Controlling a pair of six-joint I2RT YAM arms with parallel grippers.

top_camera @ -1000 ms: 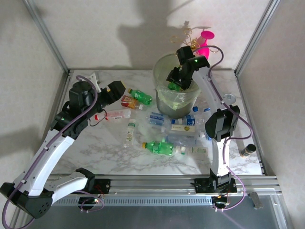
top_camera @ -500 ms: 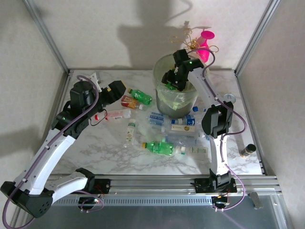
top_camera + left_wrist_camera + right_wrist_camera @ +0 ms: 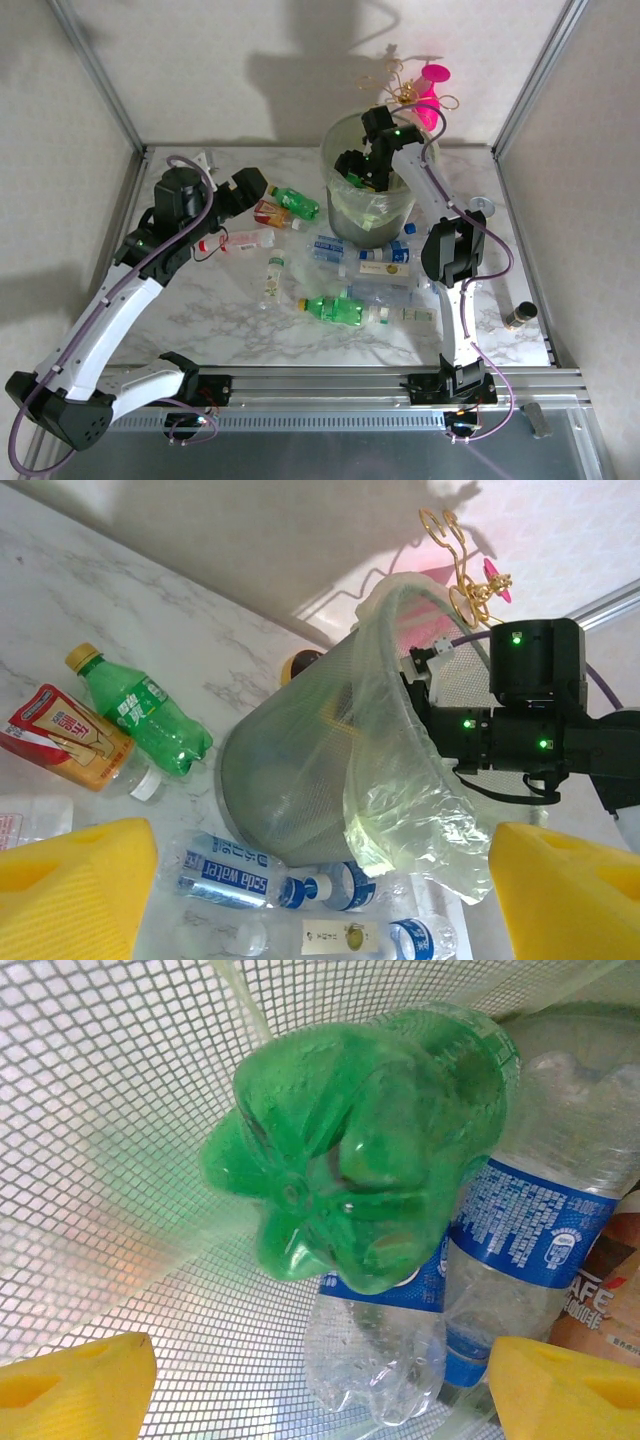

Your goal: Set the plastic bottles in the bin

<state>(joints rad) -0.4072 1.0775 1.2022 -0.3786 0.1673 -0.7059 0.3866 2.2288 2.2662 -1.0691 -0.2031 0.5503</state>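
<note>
The bin (image 3: 372, 222), a mesh bucket lined with a yellowish bag, stands at the back middle of the table. My right gripper (image 3: 356, 170) reaches down inside it with its jaws wide open. Just below the right gripper (image 3: 320, 1390), a green bottle (image 3: 360, 1150) lies loose on clear, blue-labelled bottles (image 3: 530, 1220). My left gripper (image 3: 246, 186) hovers open and empty left of the bin (image 3: 300, 770). A green bottle (image 3: 296, 202) and an orange-brown one (image 3: 270, 213) lie below it. Several more plastic bottles lie in front of the bin, among them a green one (image 3: 338, 310) and a soda water one (image 3: 225, 875).
A pink-and-gold ornament (image 3: 420, 90) stands behind the bin. A small metal can (image 3: 518, 316) sits near the right edge. Metal frame posts rise at the table's back corners. The near left part of the marble top is bare.
My right gripper has opened inside the bin and the green bottle it held has dropped free. It shifted slightly left. My left gripper has barely moved.
</note>
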